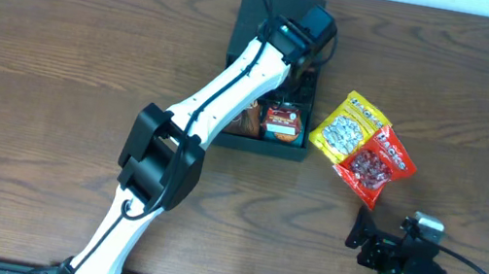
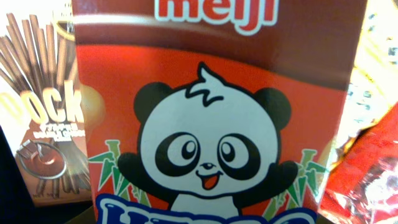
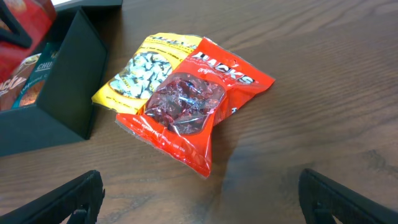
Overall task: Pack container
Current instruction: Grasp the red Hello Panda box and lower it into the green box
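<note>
The container (image 1: 238,38) is a dark teal-green box at the table's far middle, and its wall also shows in the right wrist view (image 3: 68,93). My left gripper (image 1: 301,62) reaches down into it. A red Meiji panda snack box (image 2: 217,124) fills the left wrist view and hides the fingers; my left gripper holds the box (image 1: 282,120) at the container. A Pocky box (image 2: 43,124) stands beside it. A yellow snack pack (image 1: 345,123) and a red snack pack (image 1: 376,163) lie overlapping on the table, right of the container. My right gripper (image 3: 199,199) is open and empty, just short of the red pack (image 3: 186,106).
A small teal cookie box (image 3: 34,78) sits inside the container. The left arm (image 1: 176,136) stretches diagonally across the table's middle. The right gripper (image 1: 384,240) hovers near the front edge above the dark wood table (image 1: 61,49).
</note>
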